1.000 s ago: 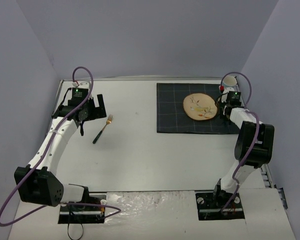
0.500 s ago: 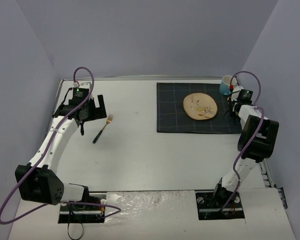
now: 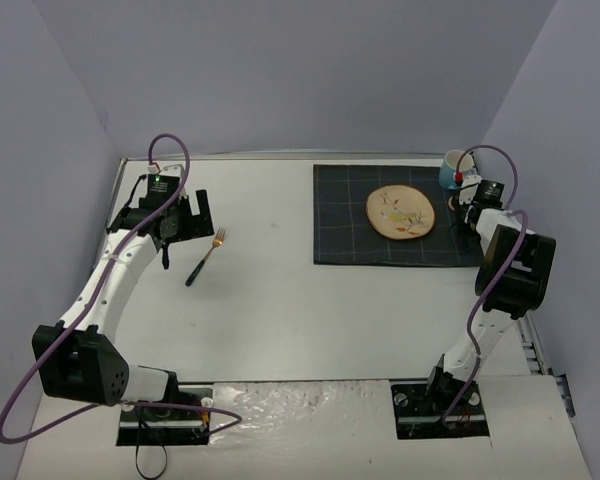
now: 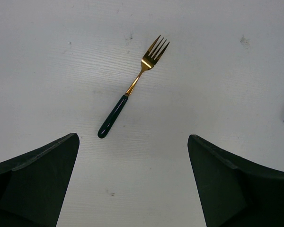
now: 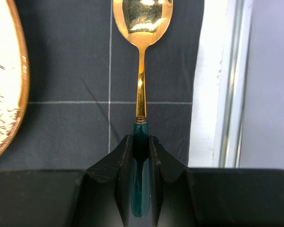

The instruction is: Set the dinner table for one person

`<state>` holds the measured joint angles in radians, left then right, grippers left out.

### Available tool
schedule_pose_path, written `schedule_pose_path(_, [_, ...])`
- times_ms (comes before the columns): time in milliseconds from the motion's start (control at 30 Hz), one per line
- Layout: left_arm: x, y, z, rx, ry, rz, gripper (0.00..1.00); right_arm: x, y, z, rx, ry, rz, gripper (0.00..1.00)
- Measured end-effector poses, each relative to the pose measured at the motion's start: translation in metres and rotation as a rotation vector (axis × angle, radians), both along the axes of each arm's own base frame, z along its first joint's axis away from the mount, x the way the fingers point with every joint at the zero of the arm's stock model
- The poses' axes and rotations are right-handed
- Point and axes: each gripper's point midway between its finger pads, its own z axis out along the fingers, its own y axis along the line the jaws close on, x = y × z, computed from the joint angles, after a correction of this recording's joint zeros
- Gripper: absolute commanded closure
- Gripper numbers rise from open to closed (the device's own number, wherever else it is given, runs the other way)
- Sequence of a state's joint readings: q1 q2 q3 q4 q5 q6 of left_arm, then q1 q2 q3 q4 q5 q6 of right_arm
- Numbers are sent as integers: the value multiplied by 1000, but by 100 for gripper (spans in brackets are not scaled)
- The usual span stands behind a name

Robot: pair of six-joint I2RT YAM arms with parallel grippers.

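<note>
One green-handled gold metal spoon (image 5: 141, 71) is sitting clamped in your right gripper (image 5: 141, 142) over the dark checked mat (image 5: 71, 71); your left gripper (image 4: 133, 137) is hanging open above the gold fork (image 4: 132, 90).

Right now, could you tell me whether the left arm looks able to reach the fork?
Probably yes: the open left gripper hangs just above the fork, which lies flat on the dinner table, and nothing stands between them.

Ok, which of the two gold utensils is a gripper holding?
The spoon: the right gripper is shut on its green handle, over the dark mat beside the plate. The fork lies free on the white table below the open left gripper.
</note>
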<state>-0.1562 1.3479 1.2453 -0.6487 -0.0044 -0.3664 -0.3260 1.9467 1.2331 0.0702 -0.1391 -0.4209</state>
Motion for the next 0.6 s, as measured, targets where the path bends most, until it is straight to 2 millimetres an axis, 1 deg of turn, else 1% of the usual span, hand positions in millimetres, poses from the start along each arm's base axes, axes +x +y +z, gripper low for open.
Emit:
schedule_pose_path(100, [0, 0, 0, 0, 0, 0, 3, -2, 1, -11, 10, 22, 3, 100])
schedule_pose_path(167, [0, 0, 0, 0, 0, 0, 3, -1, 1, -13, 10, 22, 8, 100])
schedule_pose_path(233, [0, 0, 0, 0, 0, 0, 3, -1, 0, -13, 8, 20, 9, 94])
schedule_pose_path(300, [0, 0, 0, 1, 0, 0, 3, -1, -1, -13, 7, 20, 8, 71])
schedule_pose_path(367, [0, 0, 0, 1, 0, 0, 3, -1, -2, -12, 4, 18, 6, 55])
schedule_pose_path(400, [0, 0, 0, 1, 0, 0, 3, 0, -4, -12, -1, 13, 3, 51])
schedule_pose_path(600, [0, 0, 0, 3, 0, -1, 3, 2, -10, -8, -7, -4, -22, 37])
